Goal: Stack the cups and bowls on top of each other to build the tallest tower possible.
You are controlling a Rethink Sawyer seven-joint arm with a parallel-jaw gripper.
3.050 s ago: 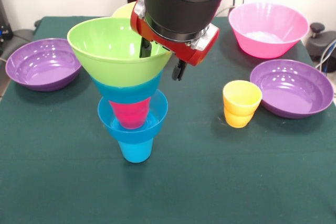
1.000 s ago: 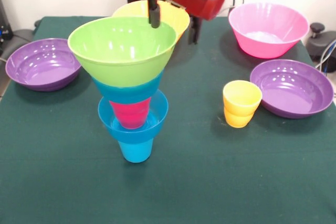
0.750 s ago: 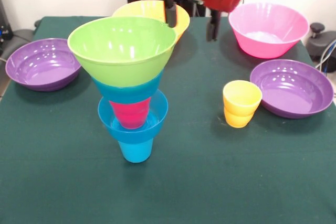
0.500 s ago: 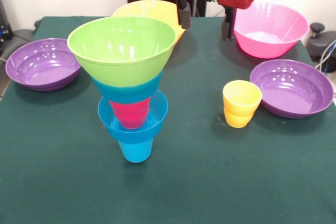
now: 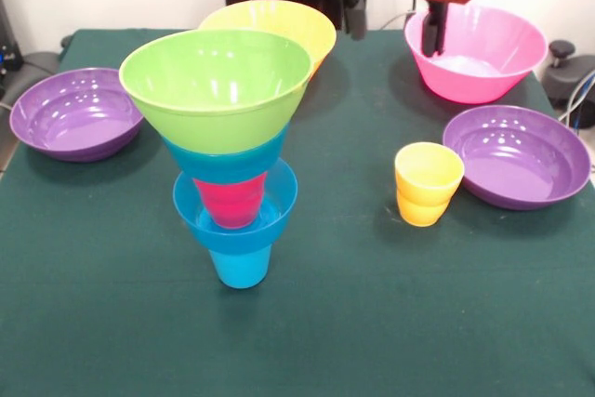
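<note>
Your claw (image 5: 392, 20) hangs empty with its fingers spread, high between the orange bowl (image 5: 279, 23) and pink bowl (image 5: 476, 51). Your tower (image 5: 223, 146) stands green-topped.

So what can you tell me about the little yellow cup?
The yellow cup is a small, glossy plastic tumbler with a stepped waist: a wider top part above a narrower base. It stands upright and empty, mouth up, alone on the green tablecloth. It sits just beside a shallow purple bowl without clearly touching it, and well apart from the tower. The gripper hangs away from it, open.
</note>
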